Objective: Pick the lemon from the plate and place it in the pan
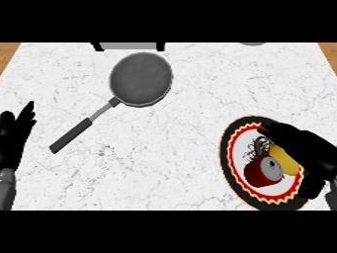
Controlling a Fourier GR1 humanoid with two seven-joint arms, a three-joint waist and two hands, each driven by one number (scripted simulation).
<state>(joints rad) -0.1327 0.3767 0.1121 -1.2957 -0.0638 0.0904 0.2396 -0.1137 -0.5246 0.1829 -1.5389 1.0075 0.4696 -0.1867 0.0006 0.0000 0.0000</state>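
Observation:
A yellow lemon [284,159] lies on a round plate [236,163] with a black rim and red and yellow rings, at the counter's right front. My right hand [313,153] is over the plate, its fingers stretched out above and to the right of the lemon. A red and grey object [264,172] sits on the plate just left of the lemon. The grey pan [141,79] lies at the counter's back centre, its dark handle [76,131] pointing to the front left. My left hand [10,141] rests open at the left edge, fingers up.
The white marble counter [163,163] has wooden floor showing at both back corners. A grey appliance [131,46] with dark legs stands at the back edge behind the pan. Part of a round grey object [253,43] shows at the back right.

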